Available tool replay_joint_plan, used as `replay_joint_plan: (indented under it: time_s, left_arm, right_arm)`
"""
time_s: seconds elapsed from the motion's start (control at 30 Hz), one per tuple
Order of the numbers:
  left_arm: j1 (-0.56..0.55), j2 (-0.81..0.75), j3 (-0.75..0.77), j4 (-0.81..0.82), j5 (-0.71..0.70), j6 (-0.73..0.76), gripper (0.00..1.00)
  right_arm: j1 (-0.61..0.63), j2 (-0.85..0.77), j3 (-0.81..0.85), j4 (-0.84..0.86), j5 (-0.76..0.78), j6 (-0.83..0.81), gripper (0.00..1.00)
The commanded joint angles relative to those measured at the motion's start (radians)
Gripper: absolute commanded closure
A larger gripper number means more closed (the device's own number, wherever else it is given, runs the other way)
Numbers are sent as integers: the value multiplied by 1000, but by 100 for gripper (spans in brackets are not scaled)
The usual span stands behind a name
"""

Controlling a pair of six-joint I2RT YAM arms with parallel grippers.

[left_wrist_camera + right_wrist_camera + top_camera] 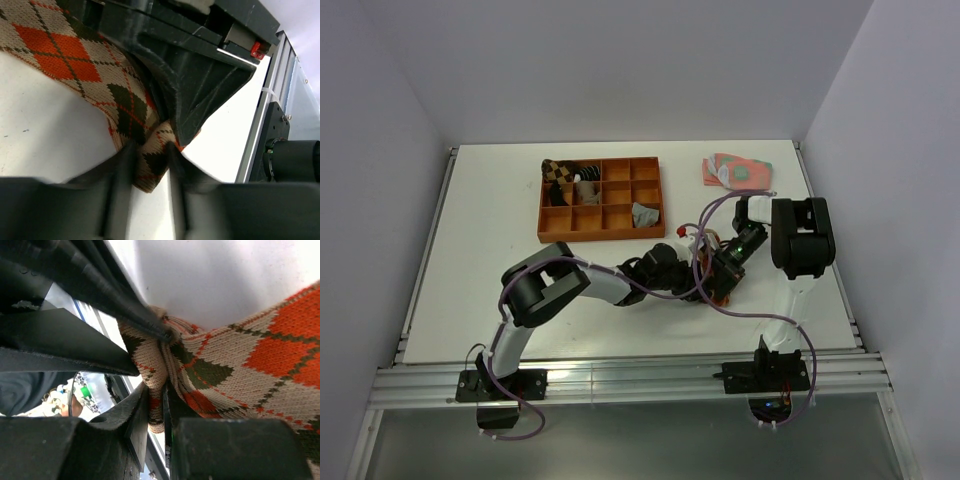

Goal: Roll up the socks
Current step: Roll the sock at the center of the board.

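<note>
A tan argyle sock (60,50) with orange and dark-brown diamonds lies on the white table, bunched at one end. My left gripper (150,150) is closing on that bunched end, a finger on each side. My right gripper (156,390) is shut on a fold of the same sock (270,355), right beside the left fingers (125,305). From above, the left gripper (685,270) and right gripper (712,285) meet mid-table and hide the sock. A grey sock (642,213) sits in a lower-right compartment of the orange tray.
The orange divided tray (552,205) stands at the back centre, with an argyle bundle (560,170) and dark items in its top-left compartments. Pink-and-green patterned socks (735,170) lie at the back right. An aluminium rail (620,375) runs along the near table edge.
</note>
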Motion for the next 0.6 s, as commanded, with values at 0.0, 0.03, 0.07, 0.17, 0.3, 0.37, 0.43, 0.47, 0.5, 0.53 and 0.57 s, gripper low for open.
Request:
replay_joint_plan:
  time_s: [0.0, 0.03, 0.07, 0.17, 0.3, 0.37, 0.43, 0.47, 0.5, 0.53, 0.57]
  left_arm:
    - [-21, 19, 41, -62, -29, -5, 69]
    - [-22, 22, 42, -71, -35, -6, 72]
    - [-25, 23, 44, -84, -40, -6, 75]
    - [-31, 26, 56, -110, -53, -14, 88]
    - [-36, 28, 62, -142, -73, -29, 100]
    - [-38, 25, 55, -140, -81, -38, 100]
    - [-38, 19, 49, -148, -96, -52, 100]
    - [-38, 17, 42, -142, -101, -55, 100]
    - [-36, 9, 30, -131, -107, -58, 100]
    - [-37, 6, 19, -121, -106, -69, 100]
    - [-38, 3, 10, -110, -104, -74, 100]
  right_arm:
    - [-7, -43, -1, 86, 28, 34, 91]
    - [-7, -49, -4, 93, 32, 42, 90]
    - [-7, -56, -5, 115, 39, 50, 89]
    - [-5, -83, -19, 168, 52, 100, 79]
    - [-7, -144, -38, 219, 52, 171, 66]
    - [-7, -186, -44, 251, 59, 205, 62]
    - [-7, -226, -41, 273, 69, 237, 61]
    - [-7, -240, -42, 277, 69, 246, 60]
    - [-7, -253, -42, 280, 77, 260, 59]
    - [-7, -282, -42, 288, 85, 277, 59]
    - [-7, -296, -45, 325, 97, 321, 58]
